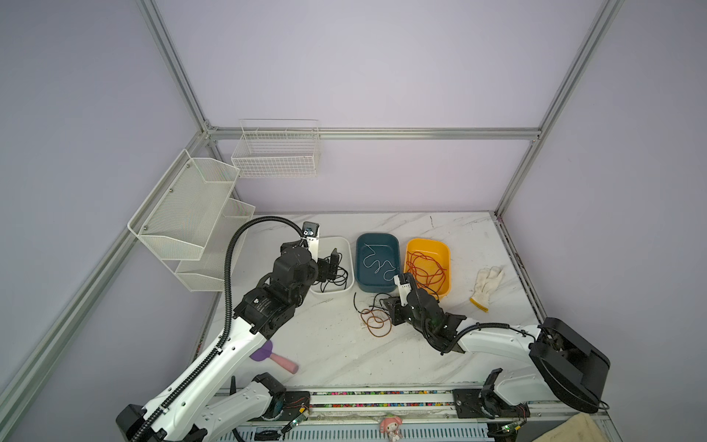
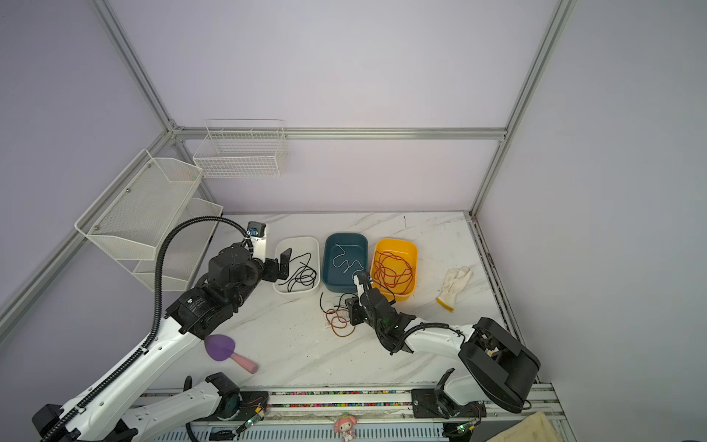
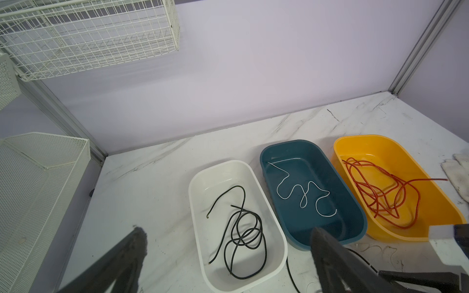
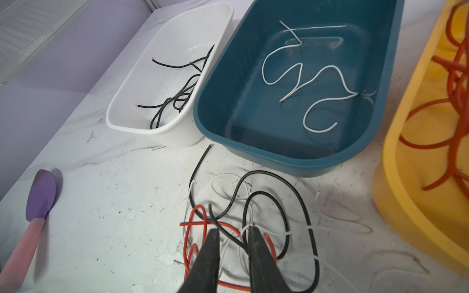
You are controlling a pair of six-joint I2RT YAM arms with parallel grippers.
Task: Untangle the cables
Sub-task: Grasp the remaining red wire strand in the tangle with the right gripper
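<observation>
1. Marble tabletop (image 4: 114, 203) held tangled cables (image 4: 253, 215), lower middle of the right wrist frame.
2. Picking step: right gripper (image 4: 232, 233) stood narrow astride black and white strands; grip unclear.
3. Left gripper (image 3: 228, 232) gaped wide.
4. Next likely needed one strand pinched, drawn free.

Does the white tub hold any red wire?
No, the white tub holds only black wires; the red-orange wires lie in the yellow tub.

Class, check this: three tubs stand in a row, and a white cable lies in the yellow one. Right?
No. The row is right, but the white cable lies in the blue tub; the left wrist view shows it.
</observation>
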